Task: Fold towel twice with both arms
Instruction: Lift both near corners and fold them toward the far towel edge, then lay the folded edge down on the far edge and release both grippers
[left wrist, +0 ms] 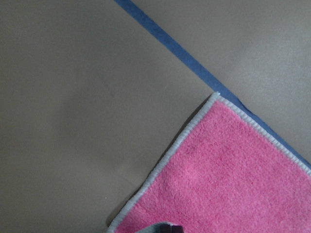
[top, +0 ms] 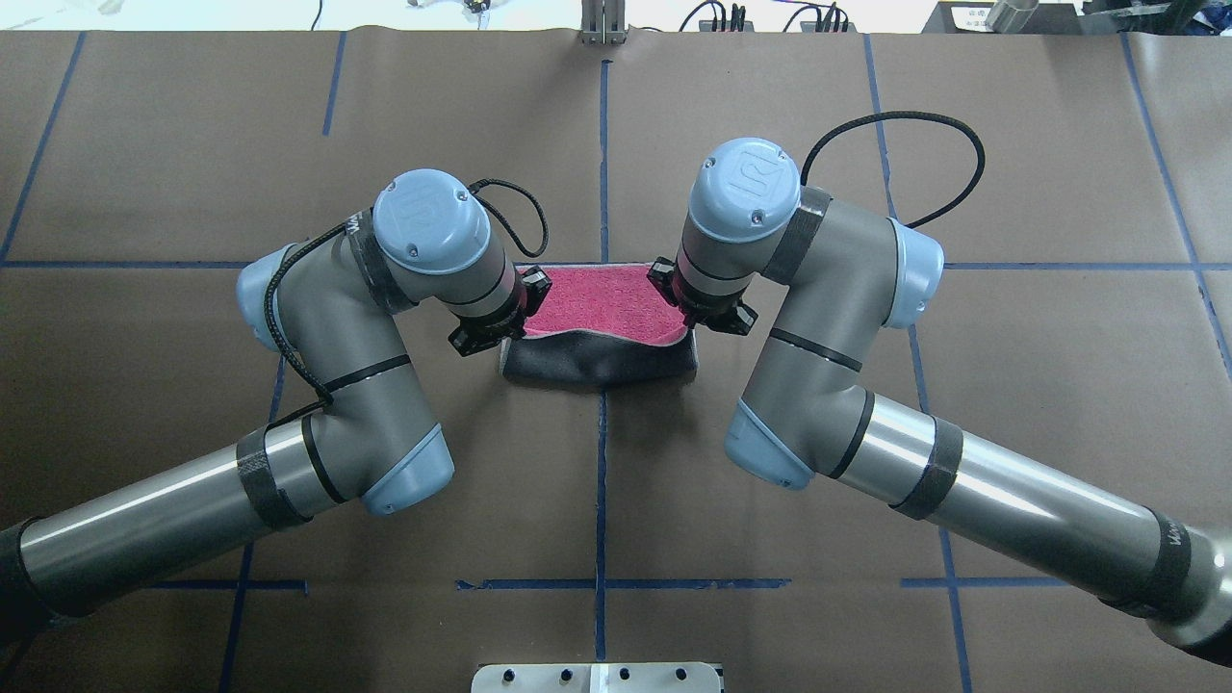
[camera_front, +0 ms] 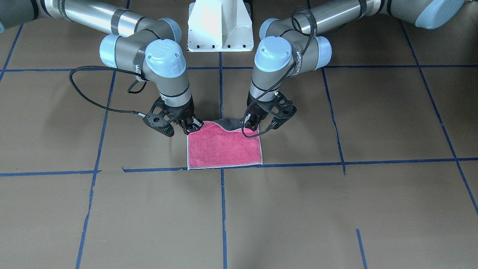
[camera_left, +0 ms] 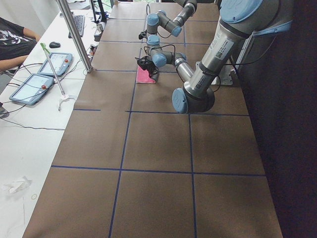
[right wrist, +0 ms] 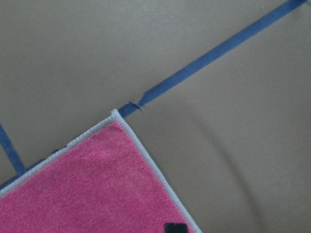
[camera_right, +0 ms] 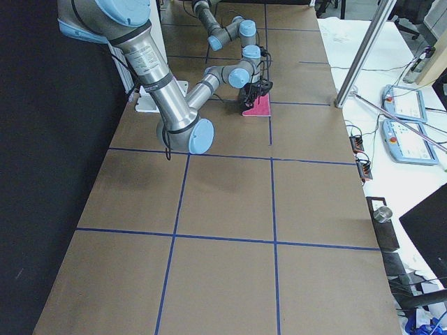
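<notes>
The towel [camera_front: 224, 147] lies pink face up on the brown table, its far edge along a blue tape line. Its edge nearest the robot is lifted and sags in the middle, showing the grey underside [top: 597, 361]. My left gripper [top: 510, 322] is shut on that edge's left corner. My right gripper [top: 688, 308] is shut on its right corner. In the front-facing view the left gripper [camera_front: 254, 125] is on the right and the right gripper [camera_front: 190, 127] on the left. The left wrist view [left wrist: 233, 179] and the right wrist view [right wrist: 92, 184] each show a far corner of the towel lying flat.
The white pedestal base [camera_front: 220, 26] stands behind the towel between the arms. Blue tape lines [camera_front: 222, 209] grid the brown table. A side table with tablets [camera_left: 54, 64] and a metal pole [camera_left: 74, 34] lies beyond the far edge, where a person sits.
</notes>
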Robot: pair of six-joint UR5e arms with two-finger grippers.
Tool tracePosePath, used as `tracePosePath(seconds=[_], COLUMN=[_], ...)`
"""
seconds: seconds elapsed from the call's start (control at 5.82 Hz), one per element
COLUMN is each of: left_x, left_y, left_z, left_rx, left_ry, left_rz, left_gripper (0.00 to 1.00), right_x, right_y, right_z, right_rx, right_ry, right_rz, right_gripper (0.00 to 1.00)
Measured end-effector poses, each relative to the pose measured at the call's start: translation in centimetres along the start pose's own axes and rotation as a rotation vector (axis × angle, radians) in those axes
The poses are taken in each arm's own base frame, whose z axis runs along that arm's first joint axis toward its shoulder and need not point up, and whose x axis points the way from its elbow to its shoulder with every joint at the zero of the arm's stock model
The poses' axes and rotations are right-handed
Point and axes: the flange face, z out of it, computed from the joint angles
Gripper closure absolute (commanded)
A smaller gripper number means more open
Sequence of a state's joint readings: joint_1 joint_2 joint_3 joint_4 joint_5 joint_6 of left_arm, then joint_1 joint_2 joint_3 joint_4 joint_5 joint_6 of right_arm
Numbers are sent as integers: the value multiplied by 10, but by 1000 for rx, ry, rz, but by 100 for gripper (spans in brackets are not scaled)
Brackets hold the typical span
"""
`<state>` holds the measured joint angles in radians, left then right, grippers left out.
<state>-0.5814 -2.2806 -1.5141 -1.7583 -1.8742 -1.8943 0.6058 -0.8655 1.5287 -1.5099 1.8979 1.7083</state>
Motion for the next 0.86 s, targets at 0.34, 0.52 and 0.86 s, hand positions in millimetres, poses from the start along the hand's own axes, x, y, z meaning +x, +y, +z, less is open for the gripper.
tracePosePath(seconds=[0.34,0.52,0.86], left_x=[4,11,21], left_y=[-15,-19,-23], left_z=[6,9,10], left_rx=[12,16,22], left_ry=[9,9,9], left_rz=[8,9,12], left_gripper=[100,100,100], right_x=[-1,-5,-18], right_y=[-19,-25,-37], right_z=[4,5,6], right_rx=[5,7,3], right_ry=[16,21,20], right_rz=[5,4,5], right_gripper=[100,100,100])
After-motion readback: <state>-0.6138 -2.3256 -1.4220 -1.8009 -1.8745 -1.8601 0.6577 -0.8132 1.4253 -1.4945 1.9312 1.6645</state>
